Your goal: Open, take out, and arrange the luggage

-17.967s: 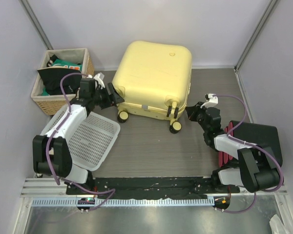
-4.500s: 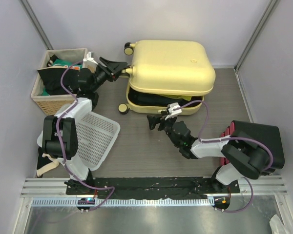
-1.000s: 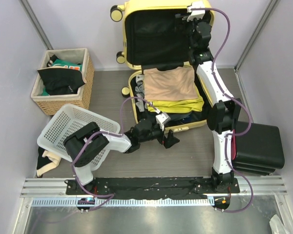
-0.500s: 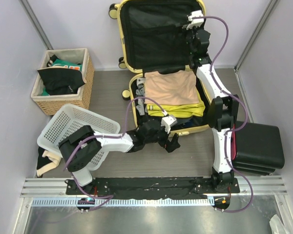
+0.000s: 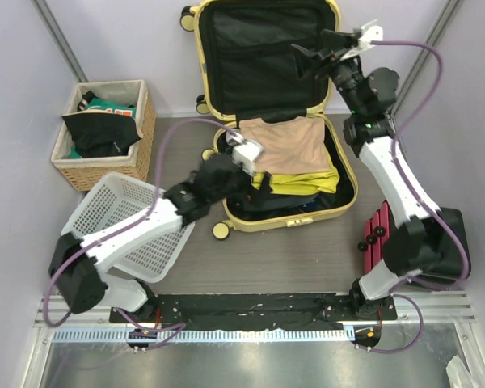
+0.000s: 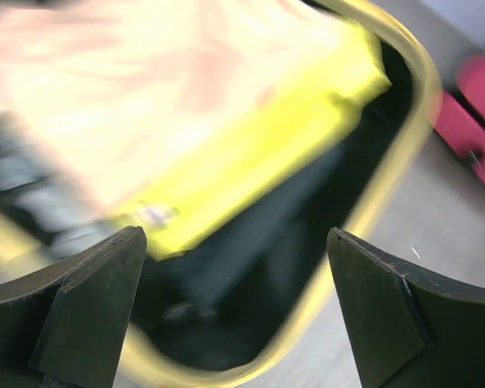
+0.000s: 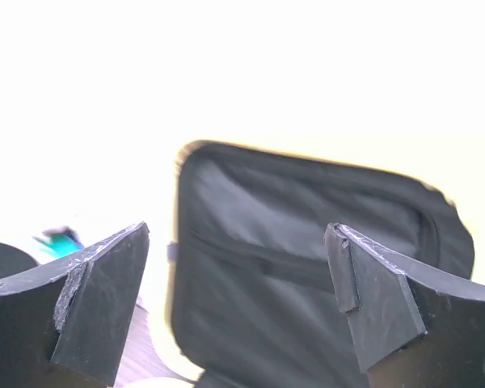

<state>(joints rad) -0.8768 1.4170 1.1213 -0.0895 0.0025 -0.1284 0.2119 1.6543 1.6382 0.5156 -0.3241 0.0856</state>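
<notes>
Standing lid: the suitcase [image 5: 267,220] is laid open in the middle of the worktop, with its base flat and its black-lined lid [image 5: 259,48] upright against the far wall.
Contents: a beige folded garment [image 5: 287,145] is seen on top at the far side, a yellow one [image 5: 303,179] is under it, and dark clothing [image 5: 295,202] is toward the near rim.
Left jaws: spread wide with nothing held. They are placed over the near left part of the base, above the yellow and dark layers. The wrist view is blurred.
Right jaws: spread wide with nothing held. They are raised before the right side of the lid's lining, and contact with it cannot be told.
Risk, lid: it is not gripped, so it could be tipped forward onto the left arm if the base is jolted.
Risk, base: wheels [image 5: 221,230] are fitted, so the case could be rolled or dragged when a garment is pulled.
Risk, grasp: several layers could be pinched at once, or a fold shaken loose, if the jaws are lowered too deep.
</notes>
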